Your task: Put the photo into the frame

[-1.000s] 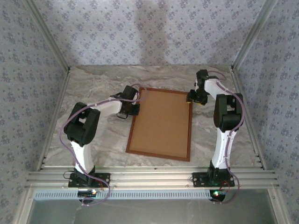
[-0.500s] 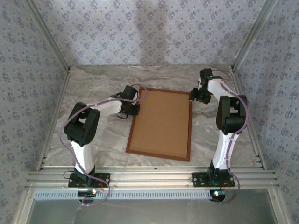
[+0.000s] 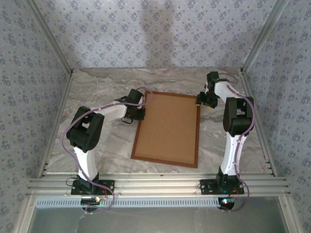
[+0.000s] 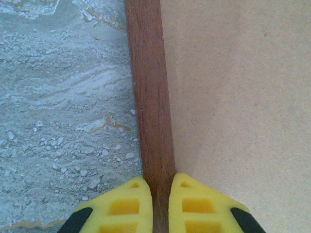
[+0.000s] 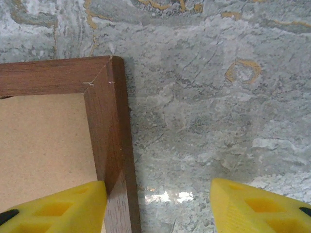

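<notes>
The reddish-brown wooden frame point(image 3: 164, 162) lies flat on the marble table with a plain brown backing board point(image 3: 167, 127) filling it. My left gripper point(image 3: 142, 110) is shut on the frame's left bar point(image 4: 148, 87), one yellow finger on each side. My right gripper point(image 3: 200, 101) stands open at the frame's far right corner point(image 5: 104, 97); its left finger point(image 5: 58, 206) is over the board's edge, its right finger point(image 5: 257, 206) over bare table. The photo is hidden or out of view.
The marble table point(image 3: 97, 97) has free room left of the frame and behind it. A metal rail point(image 3: 155, 184) runs along the near edge. Patterned walls close the back and sides, with the right wall near my right arm.
My right gripper drifted slightly right from the frame's far corner, then came back to it. The left gripper and the frame have not moved.
</notes>
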### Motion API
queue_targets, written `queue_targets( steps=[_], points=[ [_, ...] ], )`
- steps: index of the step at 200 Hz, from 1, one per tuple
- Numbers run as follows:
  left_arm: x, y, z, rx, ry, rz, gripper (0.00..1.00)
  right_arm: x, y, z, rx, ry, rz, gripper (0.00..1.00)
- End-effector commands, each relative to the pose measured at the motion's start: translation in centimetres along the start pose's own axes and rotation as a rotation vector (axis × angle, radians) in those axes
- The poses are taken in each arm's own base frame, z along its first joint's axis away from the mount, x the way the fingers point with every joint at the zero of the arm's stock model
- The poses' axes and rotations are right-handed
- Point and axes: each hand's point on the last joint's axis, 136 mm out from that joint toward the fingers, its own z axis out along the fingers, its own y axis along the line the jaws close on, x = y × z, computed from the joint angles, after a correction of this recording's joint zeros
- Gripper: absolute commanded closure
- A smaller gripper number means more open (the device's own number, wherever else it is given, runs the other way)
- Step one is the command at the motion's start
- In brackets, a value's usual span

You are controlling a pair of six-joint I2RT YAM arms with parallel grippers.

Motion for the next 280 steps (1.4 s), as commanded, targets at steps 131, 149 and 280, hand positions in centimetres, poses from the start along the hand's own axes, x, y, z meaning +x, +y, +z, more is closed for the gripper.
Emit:
queue_targets(
  steps=[131, 149, 280],
  points=[
    [6.8, 1.6, 1.8, -0.07, 0.246, 0.02, 0.95, 2.9, 1.9, 3.8, 0.111, 0.167, -0.108, 0.38],
    [6.8, 1.6, 1.8, -0.071, 0.245, 0.02, 0.95, 3.2, 2.4, 3.9, 0.131, 0.183, -0.123, 0.38],
    [6.8, 1.7, 1.7, -0.078, 0.241, 0.015, 0.95, 0.6, 3.7, 0.1, 0.106, 0.077, -0.099, 0.32]
  ],
)
